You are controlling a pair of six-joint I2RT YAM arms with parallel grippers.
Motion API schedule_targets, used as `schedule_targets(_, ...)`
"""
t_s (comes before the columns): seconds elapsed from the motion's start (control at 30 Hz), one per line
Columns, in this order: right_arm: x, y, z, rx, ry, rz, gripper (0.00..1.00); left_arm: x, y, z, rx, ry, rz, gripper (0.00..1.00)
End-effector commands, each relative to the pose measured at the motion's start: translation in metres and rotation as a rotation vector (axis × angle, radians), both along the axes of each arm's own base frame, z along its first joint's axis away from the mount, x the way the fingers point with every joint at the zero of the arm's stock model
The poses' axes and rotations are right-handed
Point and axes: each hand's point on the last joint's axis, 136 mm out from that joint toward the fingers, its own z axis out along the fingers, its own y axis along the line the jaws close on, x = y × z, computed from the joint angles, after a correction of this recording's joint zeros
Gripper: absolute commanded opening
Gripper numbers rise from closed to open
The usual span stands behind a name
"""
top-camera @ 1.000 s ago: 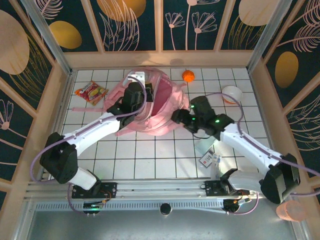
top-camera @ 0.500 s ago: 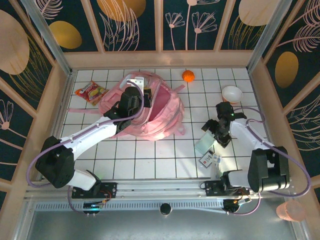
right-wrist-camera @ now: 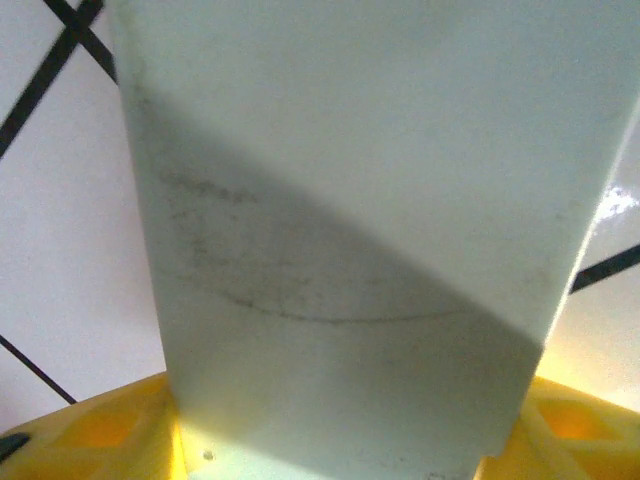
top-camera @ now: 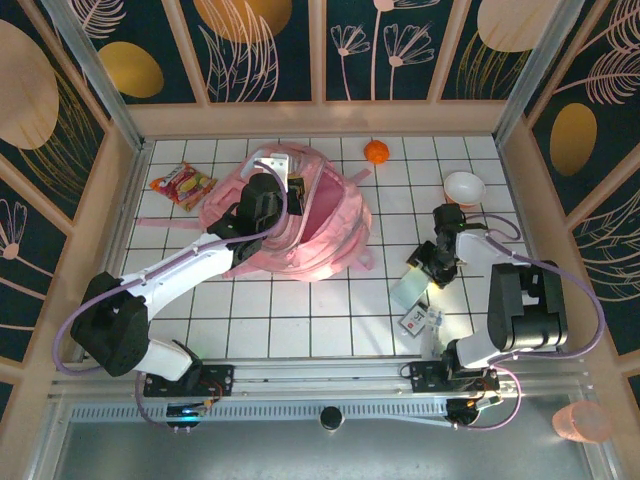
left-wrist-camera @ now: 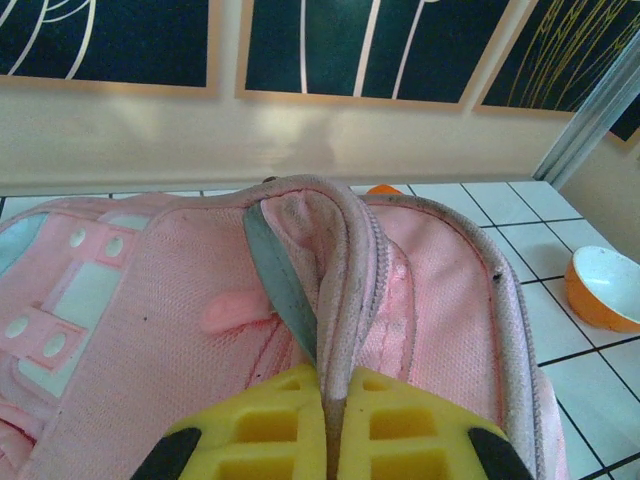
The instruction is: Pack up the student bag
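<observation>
Pale mint flat box (top-camera: 408,291) lies towards the front of the worktop (top-camera: 300,310), my right hand (top-camera: 428,272) straddling it. Can't tell if it's gripping. Further back, mid-worktop, is the big soft pink fabric backpack (top-camera: 325,235). It looks floppy and light, so my left hand (left-wrist-camera: 330,425) is clenched on the firmer zipper rim (left-wrist-camera: 345,250).

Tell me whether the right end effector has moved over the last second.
Yes. In the top view the right end effector has swung right, away from the student bag, and now sits over the pale mint box.

Student bag (top-camera: 322,216) left of bowl (top-camera: 463,186)
</observation>
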Motion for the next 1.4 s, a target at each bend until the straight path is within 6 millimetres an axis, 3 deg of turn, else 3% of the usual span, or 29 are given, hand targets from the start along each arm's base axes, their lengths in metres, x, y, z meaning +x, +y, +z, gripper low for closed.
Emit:
schedule_targets(0.0, 0.008, -0.003, 0.001, -0.011, -0.038, 0.031, 0.54, -0.003, 0.002, 0.086, -0.179, -0.213, -0.004, 0.0)
schedule_targets(0.1, 0.016, 0.001, 0.03, 0.004, -0.101, 0.031, 0.51, -0.003, 0.001, 0.088, -0.184, -0.215, -0.01, 0.0)
schedule_targets(0.37, 0.059, 0.037, 0.153, 0.154, -0.41, 0.019, 0.46, -0.005, -0.003, 0.09, -0.21, -0.214, -0.032, 0.0)
schedule_targets(0.6, 0.105, 0.108, 0.238, 0.387, -0.649, 0.017, 0.46, -0.013, -0.009, 0.093, -0.254, -0.219, -0.085, 0.0)
schedule_targets(0.7, 0.124, 0.133, 0.257, 0.464, -0.708, 0.005, 0.46, -0.016, -0.012, 0.094, -0.27, -0.224, -0.108, 0.0)
schedule_targets(0.83, 0.142, 0.157, 0.262, 0.494, -0.719, 0.023, 0.46, -0.019, -0.016, 0.096, -0.286, -0.23, -0.133, 0.0)
schedule_targets(0.97, 0.149, 0.179, 0.25, 0.518, -0.681, 0.042, 0.46, -0.021, -0.018, 0.1, -0.305, -0.241, -0.153, 0.0)
schedule_targets(1.17, 0.137, 0.189, 0.201, 0.423, -0.543, 0.029, 0.48, -0.021, -0.015, 0.113, -0.358, -0.282, -0.138, 0.0)
schedule_targets(1.37, 0.113, 0.233, 0.199, 0.501, -0.479, 0.137, 0.57, -0.016, -0.016, 0.114, -0.345, -0.285, -0.127, 0.0)
